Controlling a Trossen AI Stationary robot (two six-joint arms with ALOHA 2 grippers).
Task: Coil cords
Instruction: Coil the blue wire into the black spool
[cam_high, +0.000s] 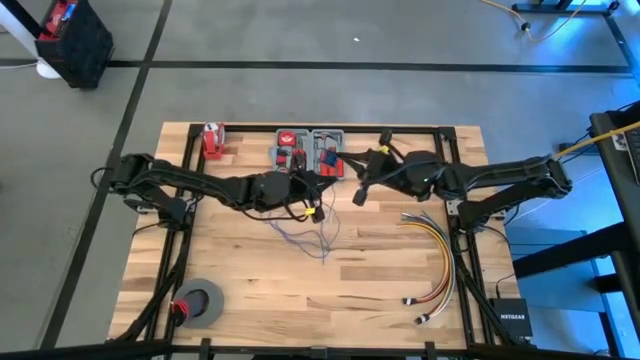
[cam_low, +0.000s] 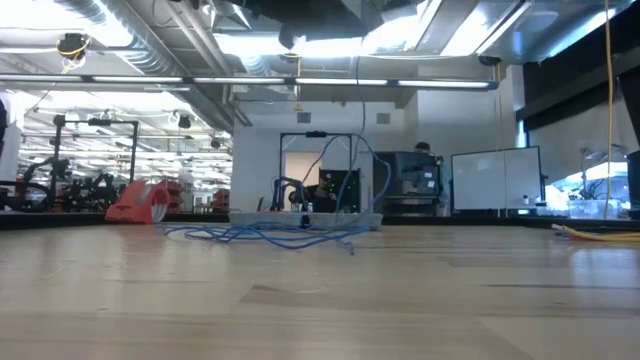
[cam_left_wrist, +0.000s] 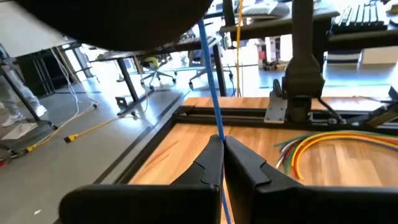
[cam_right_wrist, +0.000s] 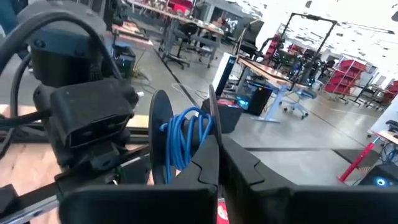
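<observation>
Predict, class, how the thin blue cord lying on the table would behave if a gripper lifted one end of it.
Probably floppy: the cords lie in loose tangled loops on the table. Likely light, being far thinner than the left gripper shut on one strand. It may well snag, since its loops cross each other.

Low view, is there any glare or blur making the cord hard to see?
Low view: bright ceiling lights glare overhead, but the blue cord stays readable against the table, whose near edge looks soft. Left wrist view: the cord is sharp, the room behind softer.
</observation>
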